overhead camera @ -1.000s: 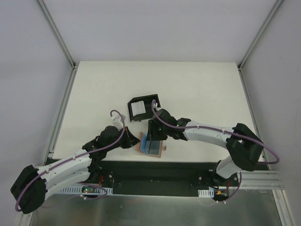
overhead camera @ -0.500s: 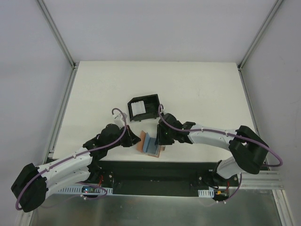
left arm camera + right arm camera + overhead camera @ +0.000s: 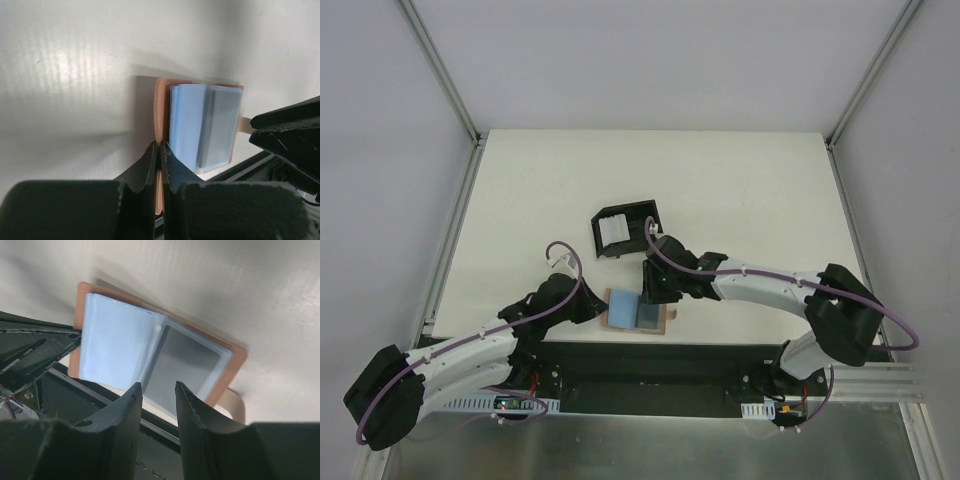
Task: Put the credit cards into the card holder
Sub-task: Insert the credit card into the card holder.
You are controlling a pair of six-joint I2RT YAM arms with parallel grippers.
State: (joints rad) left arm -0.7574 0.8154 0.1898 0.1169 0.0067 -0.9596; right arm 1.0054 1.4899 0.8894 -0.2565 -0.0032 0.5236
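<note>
Open card holder (image 3: pixel 638 311) at worktop's (image 3: pixel 740 190) near edge; left claw (image 3: pixel 159 147) pinches its cover edge, likely floppy leather; right claw (image 3: pixel 157 388) spread, empty.

the left gripper (image 3: pixel 159 147) is clamped on the card holder (image 3: pixel 161 105) edge; the right gripper (image 3: pixel 158 387) is held with jaws parted, empty.

We note white counter (image 3: pixel 720 190). On it: black box (image 3: pixel 626 230) near middle; wallet (image 3: pixel 636 312) lying open at near edge, apart from box.
</note>
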